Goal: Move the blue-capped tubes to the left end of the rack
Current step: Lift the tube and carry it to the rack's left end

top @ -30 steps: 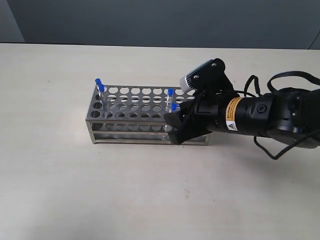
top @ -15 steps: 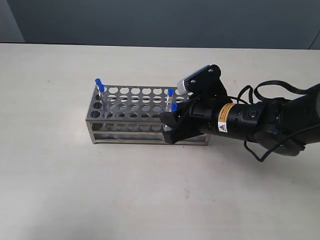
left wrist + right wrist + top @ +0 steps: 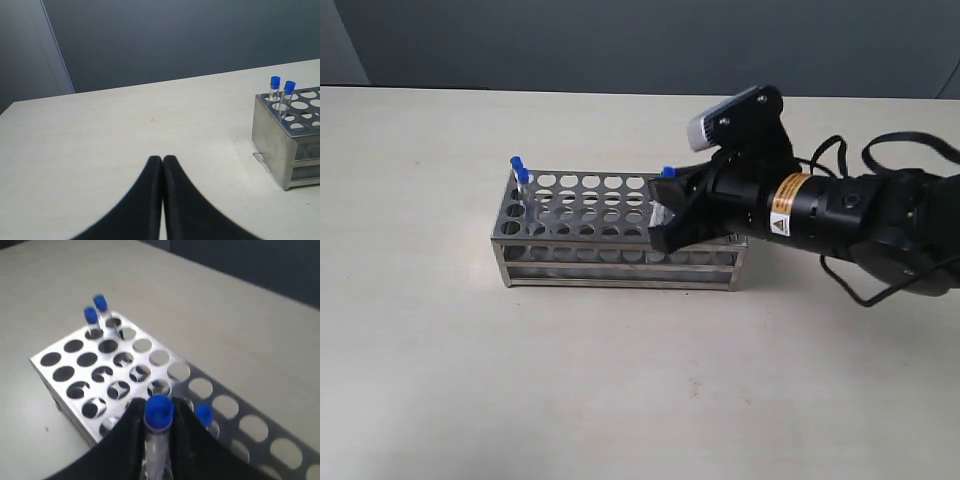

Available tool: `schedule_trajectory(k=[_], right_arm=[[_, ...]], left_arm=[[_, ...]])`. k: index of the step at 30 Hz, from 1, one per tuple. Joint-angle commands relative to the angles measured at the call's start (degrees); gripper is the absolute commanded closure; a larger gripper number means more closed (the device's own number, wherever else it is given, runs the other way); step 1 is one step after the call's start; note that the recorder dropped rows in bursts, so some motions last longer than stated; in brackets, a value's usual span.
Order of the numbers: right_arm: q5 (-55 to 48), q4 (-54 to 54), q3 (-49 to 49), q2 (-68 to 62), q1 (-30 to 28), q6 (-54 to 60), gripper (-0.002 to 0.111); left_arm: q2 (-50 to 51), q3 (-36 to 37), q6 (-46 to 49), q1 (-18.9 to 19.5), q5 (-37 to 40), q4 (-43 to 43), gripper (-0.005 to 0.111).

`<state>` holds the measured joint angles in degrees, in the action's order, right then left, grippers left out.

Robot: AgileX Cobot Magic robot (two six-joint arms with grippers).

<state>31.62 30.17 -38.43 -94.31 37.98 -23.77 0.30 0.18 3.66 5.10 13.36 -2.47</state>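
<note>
The silvery rack stands on the table. Two blue-capped tubes stand in holes at its left end, also visible in the right wrist view and the left wrist view. My right gripper hangs over the rack's right part, shut on a third blue-capped tube, held upright with its cap above the top plate. A fourth tube stands in a hole just beside the fingers. My left gripper is shut on nothing, over bare table away from the rack.
The right arm's black body and cables stretch across the table to the right of the rack. Beige table surrounds the rack, with a dark wall behind it.
My right gripper, low at the rack's front-right tubes before, has closed on one tube and risen with it, so its cap now stands above the rack top.
</note>
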Motion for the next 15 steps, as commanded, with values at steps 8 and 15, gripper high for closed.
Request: schedule_trajectory(k=[8,15], right_arm=[[0.86,9.08,-9.47,7.87,-0.03,-2.92,0.109],[-0.66,13.19,-15.67,1.25,5.35,-4.45,0.109]], left_arm=[[-0.3,-0.18,-0.03,-0.71,-0.12,0.0,0.106],[-0.3,-0.18,-0.03,-0.71,-0.12,0.0,0.106]])
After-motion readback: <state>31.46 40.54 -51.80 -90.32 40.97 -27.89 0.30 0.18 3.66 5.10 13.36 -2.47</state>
